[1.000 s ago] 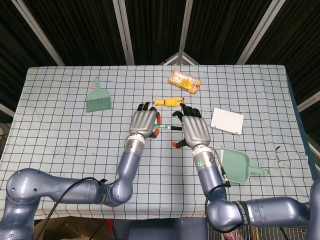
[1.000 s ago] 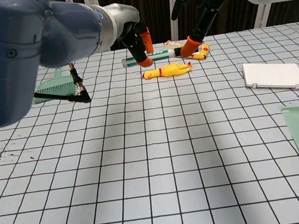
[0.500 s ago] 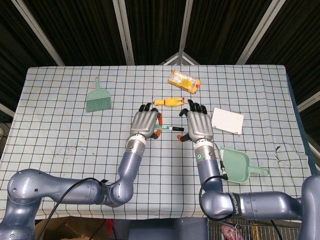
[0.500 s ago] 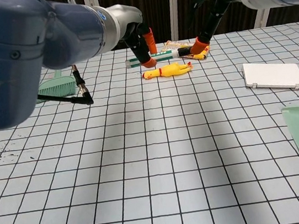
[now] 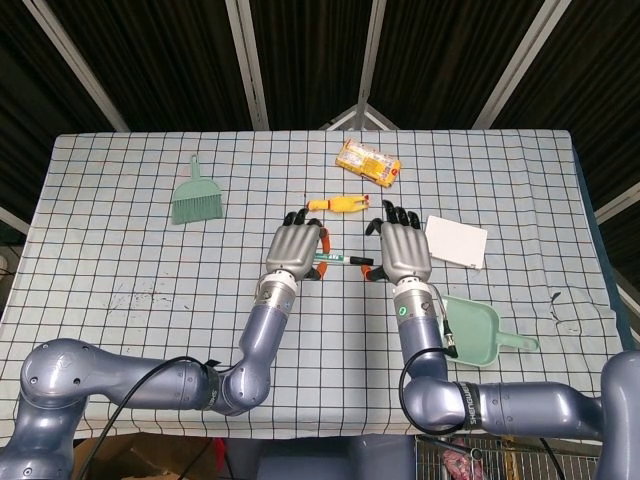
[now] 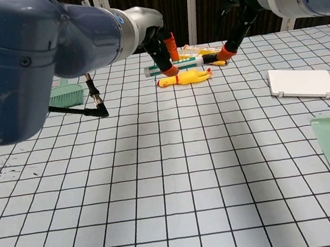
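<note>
A green-and-white marker [image 5: 338, 261] with a black cap is held level above the checked tablecloth [image 5: 120, 250]. My left hand [image 5: 295, 248] grips its white body, and orange fingertips [image 6: 167, 52] close around the marker [image 6: 178, 65] in the chest view. My right hand [image 5: 402, 250] lies beside it, fingers stretched forward. Its thumb [image 6: 224, 54] is by the black cap end. A yellow rubber chicken [image 5: 338, 204] lies on the cloth just beyond both hands.
An orange snack packet [image 5: 367, 163] lies behind the chicken. At the back left lies a green hand brush [image 5: 195, 195]. To the right of my right hand sit a white flat box [image 5: 455, 241] and a green dustpan [image 5: 478, 330].
The left hand has carried the marker a little to the right. The right hand's fingers have uncurled from over the cap and now stretch forward.
</note>
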Controlling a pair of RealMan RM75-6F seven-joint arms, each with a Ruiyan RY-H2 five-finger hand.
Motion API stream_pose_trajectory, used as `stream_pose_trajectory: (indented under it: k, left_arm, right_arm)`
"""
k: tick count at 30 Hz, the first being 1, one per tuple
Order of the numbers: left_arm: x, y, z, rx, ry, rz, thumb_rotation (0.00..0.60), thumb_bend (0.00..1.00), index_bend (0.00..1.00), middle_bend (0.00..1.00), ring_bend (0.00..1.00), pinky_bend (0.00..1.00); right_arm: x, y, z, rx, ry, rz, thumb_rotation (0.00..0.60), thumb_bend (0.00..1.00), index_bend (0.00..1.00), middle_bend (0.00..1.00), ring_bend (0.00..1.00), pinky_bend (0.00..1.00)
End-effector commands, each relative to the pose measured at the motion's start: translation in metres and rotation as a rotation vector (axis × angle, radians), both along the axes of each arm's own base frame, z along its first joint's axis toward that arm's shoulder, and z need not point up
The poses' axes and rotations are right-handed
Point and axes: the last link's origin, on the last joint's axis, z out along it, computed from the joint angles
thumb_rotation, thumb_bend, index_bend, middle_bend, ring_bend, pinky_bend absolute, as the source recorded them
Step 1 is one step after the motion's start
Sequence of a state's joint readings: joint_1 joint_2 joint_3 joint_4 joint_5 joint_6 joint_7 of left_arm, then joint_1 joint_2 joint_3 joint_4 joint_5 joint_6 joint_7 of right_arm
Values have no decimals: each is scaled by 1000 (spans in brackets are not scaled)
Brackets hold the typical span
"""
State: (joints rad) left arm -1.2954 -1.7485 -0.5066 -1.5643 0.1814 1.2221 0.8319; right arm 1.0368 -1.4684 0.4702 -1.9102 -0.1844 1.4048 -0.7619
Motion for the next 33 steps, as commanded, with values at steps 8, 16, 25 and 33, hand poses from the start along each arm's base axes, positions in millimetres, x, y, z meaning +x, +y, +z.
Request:
stream_pose_trajectory:
  k: [8, 16, 25, 33]
  left_arm:
    - [0, 0, 0, -1, -7, 0, 600, 575, 629, 224, 0, 0]
    - [0, 0, -2, -7, -14, -2, 600, 576, 633, 225, 0, 0]
    - [0, 0, -1, -8, -19, -5, 600, 575, 633, 226, 0, 0]
    - [-1, 0, -1, -10, -23, -4, 600, 575, 633, 226, 0, 0]
  right_arm:
    - [0, 0, -2, 8, 6, 3, 600, 276, 430, 0, 19, 0]
    - [1, -1, -6, 16, 10, 0, 600, 293, 476, 0, 23, 0]
    - [0, -1, -7, 22, 15, -5, 600, 299, 514, 0, 25, 0]
    - [-2, -1, -7, 28, 14, -9, 600, 319, 545, 0, 28, 0]
